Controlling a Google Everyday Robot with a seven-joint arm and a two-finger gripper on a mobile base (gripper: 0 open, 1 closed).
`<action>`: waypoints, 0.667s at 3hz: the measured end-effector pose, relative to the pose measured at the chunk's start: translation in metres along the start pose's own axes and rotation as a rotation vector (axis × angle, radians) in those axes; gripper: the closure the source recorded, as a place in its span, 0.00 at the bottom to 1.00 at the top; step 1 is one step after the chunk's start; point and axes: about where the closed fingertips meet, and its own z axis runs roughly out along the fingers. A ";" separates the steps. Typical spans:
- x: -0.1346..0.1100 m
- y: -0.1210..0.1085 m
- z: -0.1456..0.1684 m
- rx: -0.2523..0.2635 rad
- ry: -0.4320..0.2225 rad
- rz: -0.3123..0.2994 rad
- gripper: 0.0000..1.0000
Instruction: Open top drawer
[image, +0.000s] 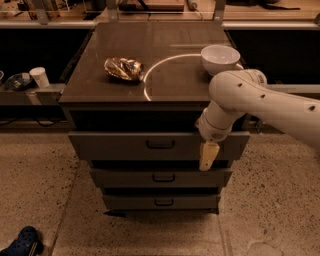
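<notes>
The top drawer (120, 145) is the widest grey-brown front of three, with a small dark loop handle (160, 144) at its centre. It sits just under the cabinet top. My gripper (207, 156) hangs from the white arm (250, 97) in front of the drawer's right part, to the right of the handle and apart from it. Its tan tip points down over the drawer's lower edge.
On the cabinet top (100, 85) lie a crumpled golden bag (123, 68) and a white bowl (219, 58). Two narrower drawers (160, 178) sit below. A white cup (39, 77) stands on a shelf at left. A blue shoe (22, 241) is on the floor at lower left.
</notes>
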 end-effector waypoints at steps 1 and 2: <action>-0.002 -0.008 0.014 -0.045 -0.015 -0.004 0.14; -0.007 0.003 0.018 -0.086 -0.022 -0.040 0.15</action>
